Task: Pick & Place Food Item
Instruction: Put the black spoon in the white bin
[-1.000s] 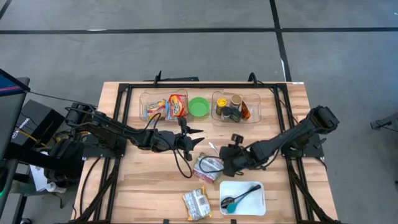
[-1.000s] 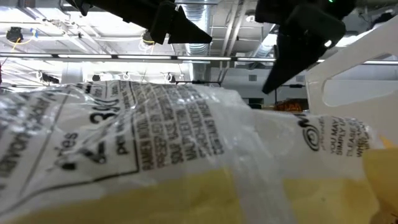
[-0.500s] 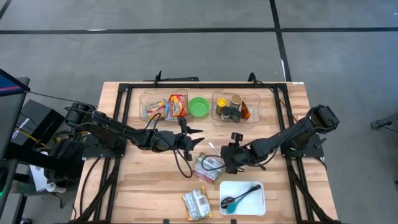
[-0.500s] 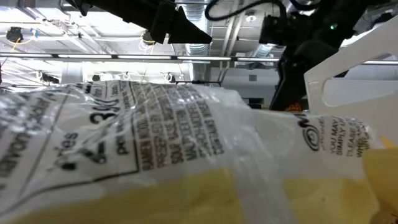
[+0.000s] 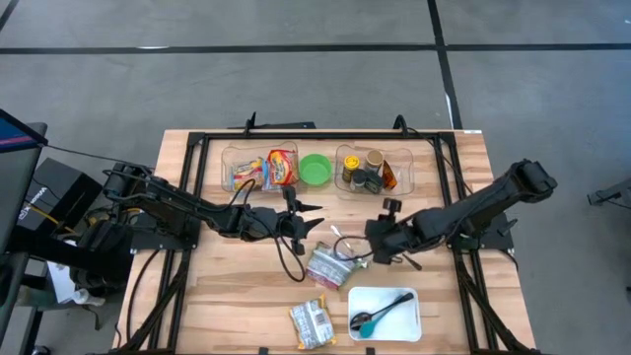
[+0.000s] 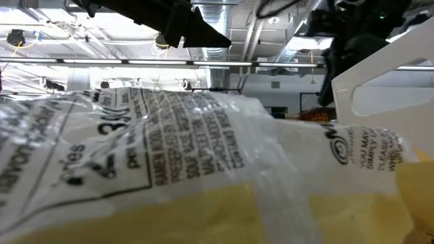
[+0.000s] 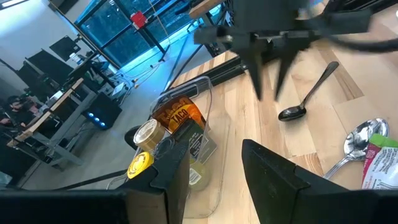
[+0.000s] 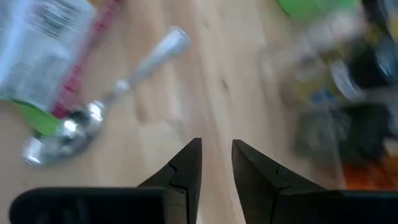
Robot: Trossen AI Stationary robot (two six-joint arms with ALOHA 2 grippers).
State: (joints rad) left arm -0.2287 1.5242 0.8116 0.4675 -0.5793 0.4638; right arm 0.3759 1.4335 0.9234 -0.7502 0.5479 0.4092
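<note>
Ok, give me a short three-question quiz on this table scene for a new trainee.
1. True or false: the round green bowl stands in the white rectangular tray.
2. What lies in that tray? A: a teal-headed, black-handled utensil. B: a glass bottle. C: a snack packet.
3. Fill in: the right gripper holds ___.

Key: 1 false. 2 A. 3 nothing.

Two clear bins [image 5: 258,169] [image 5: 374,171] sitting at the tabletop's [image 5: 246,296] back, bowl [image 5: 315,169] lying between them. Packet [image 5: 330,266] lying mid-tabletop, spoon [image 5: 344,243] just behind it. Tray [image 5: 385,314] sitting front right, another packet [image 5: 312,322] lying to its left.
</note>
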